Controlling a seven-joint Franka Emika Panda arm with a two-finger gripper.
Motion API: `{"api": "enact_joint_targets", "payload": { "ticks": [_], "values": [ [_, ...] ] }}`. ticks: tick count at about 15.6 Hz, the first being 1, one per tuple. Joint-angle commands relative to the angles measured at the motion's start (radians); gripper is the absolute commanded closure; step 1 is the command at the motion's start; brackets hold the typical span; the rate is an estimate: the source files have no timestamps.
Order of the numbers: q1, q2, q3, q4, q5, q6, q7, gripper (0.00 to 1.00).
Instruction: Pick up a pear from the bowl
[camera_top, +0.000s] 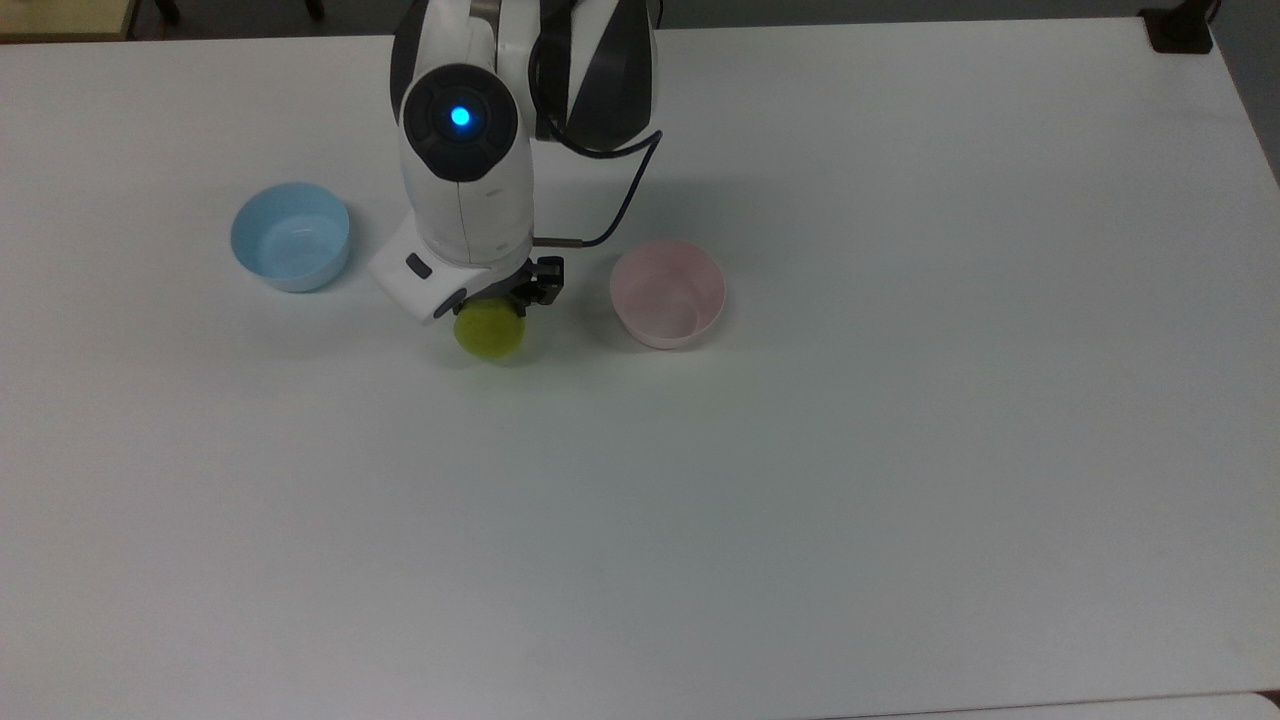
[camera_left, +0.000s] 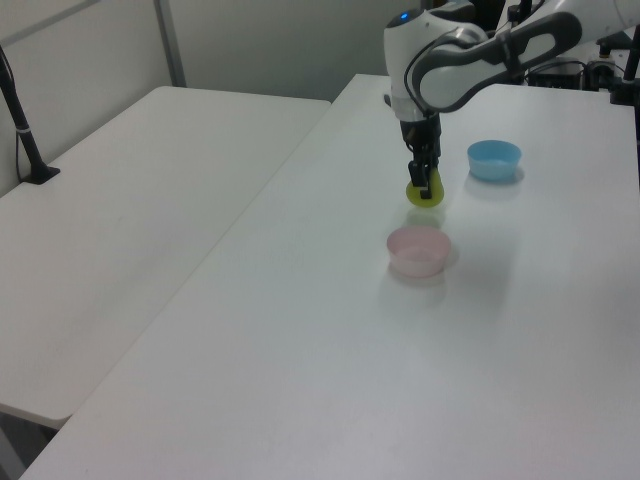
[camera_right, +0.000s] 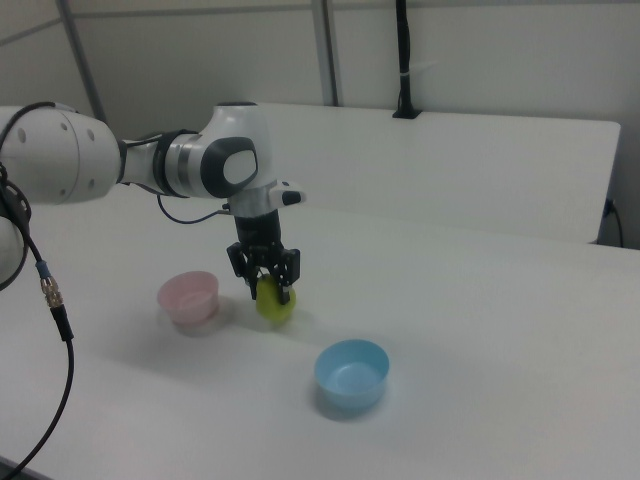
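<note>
Spanning all three views, the white bench (camera_top: 900, 450) carries two small bowls well apart from each other, with the arm reaching down between them. A white Panda arm (camera_top: 465, 180) with a lit blue dot on its joint comes down from the top view's upper edge, and its gripper (camera_top: 490, 310) points at the bench. Its dark fingers (camera_right: 283, 268) are clamped on the pear (camera_top: 490, 332), whose yellow-green rounded base hangs below them, low over or touching the bench; which, I cannot tell. The pear sits outside the bowl (camera_top: 668, 294), near it on the top view's left. That pale pink bowl holds nothing. A light blue bowl (camera_top: 291, 236) stands farther toward the top view's left, beyond the arm, also holding nothing.
</note>
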Motion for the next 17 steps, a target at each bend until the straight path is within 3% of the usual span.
{"api": "enact_joint_targets", "payload": {
  "ticks": [1,4,7,13,17],
  "values": [
    [0.023,-0.009,-0.008,-0.013,0.001,0.016,0.000,0.01],
    [0.023,-0.032,-0.014,-0.010,0.002,0.010,0.004,0.00],
    [0.012,-0.125,-0.014,-0.013,0.004,-0.003,0.069,0.00],
    [-0.020,-0.331,-0.011,-0.045,0.005,-0.157,0.055,0.00],
    [-0.031,-0.393,-0.011,-0.069,0.007,-0.205,0.057,0.00]
  ]
}}
